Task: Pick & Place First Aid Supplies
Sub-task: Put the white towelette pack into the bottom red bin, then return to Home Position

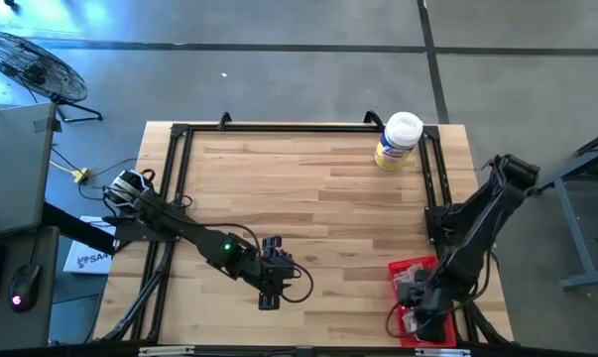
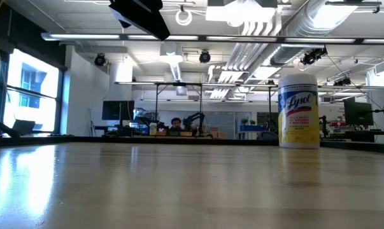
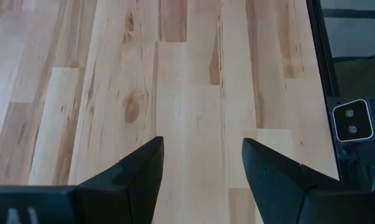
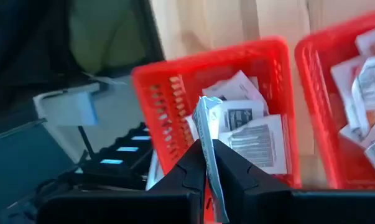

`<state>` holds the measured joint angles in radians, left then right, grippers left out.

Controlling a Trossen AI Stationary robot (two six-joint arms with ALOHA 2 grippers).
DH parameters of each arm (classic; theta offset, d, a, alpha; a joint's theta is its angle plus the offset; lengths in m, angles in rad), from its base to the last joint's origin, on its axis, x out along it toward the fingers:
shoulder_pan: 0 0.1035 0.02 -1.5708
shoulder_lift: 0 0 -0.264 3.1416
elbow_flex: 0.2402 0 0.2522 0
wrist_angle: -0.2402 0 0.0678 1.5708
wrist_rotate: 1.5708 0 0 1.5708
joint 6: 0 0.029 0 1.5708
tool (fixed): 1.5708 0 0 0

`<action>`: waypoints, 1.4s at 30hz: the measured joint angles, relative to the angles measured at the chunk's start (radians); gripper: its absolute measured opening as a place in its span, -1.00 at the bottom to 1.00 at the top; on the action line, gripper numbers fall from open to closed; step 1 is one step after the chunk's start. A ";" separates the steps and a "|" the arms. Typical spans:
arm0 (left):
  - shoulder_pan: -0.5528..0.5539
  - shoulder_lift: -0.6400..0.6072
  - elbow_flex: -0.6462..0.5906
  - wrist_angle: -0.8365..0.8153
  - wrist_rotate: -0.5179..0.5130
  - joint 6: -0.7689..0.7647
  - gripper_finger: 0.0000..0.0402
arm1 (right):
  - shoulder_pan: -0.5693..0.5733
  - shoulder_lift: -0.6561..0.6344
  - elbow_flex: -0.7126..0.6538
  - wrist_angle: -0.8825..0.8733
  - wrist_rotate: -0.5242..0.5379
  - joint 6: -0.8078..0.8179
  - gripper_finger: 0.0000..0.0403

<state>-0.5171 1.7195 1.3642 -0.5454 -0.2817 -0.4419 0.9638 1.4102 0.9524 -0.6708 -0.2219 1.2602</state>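
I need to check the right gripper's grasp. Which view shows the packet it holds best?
The right wrist view: the packet stands edge-on, pinched in the right gripper above a red tray. In the high view the arm hides it; the low and left wrist views miss it.

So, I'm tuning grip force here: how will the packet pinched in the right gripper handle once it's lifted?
Probably light and thin: the packet stands edge-on between the right gripper's shut fingers. It looks slightly curved, so likely floppy rather than stiff. Being flat, it shouldn't roll, though it could slip sideways over the red tray.
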 joint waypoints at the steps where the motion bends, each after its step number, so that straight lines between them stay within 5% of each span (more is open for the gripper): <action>1: 0.000 0.000 0.000 0.000 0.000 0.000 0.07 | 0.000 0.019 0.000 0.001 -0.010 0.010 -0.93; 10: 0.000 0.000 0.000 -0.004 0.002 0.008 0.07 | -0.003 0.156 0.000 0.102 -0.108 0.044 -0.94; 17: 0.000 0.000 0.000 -0.003 0.002 0.017 0.07 | -0.039 0.202 0.000 0.078 -0.165 0.037 -0.74; 24: 0.000 0.000 0.000 -0.012 -0.002 0.021 0.07 | -0.088 0.191 0.000 0.026 -0.219 0.024 -0.46; 31: 0.000 0.000 0.000 -0.012 -0.017 0.076 0.07 | -0.129 0.091 0.041 -0.151 -0.248 -0.004 -0.50; 36: 0.000 0.000 0.000 -0.011 -0.045 0.075 0.07 | -0.165 -0.031 0.060 -0.208 -0.104 -0.112 -0.63; 42: 0.001 0.000 0.000 -0.011 -0.076 0.037 0.07 | -0.229 -0.151 0.061 -0.182 0.250 -0.282 -0.75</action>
<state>-0.5159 1.7199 1.3640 -0.5564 -0.3580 -0.4045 0.7353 1.2594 1.0138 -0.8528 0.0277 0.9779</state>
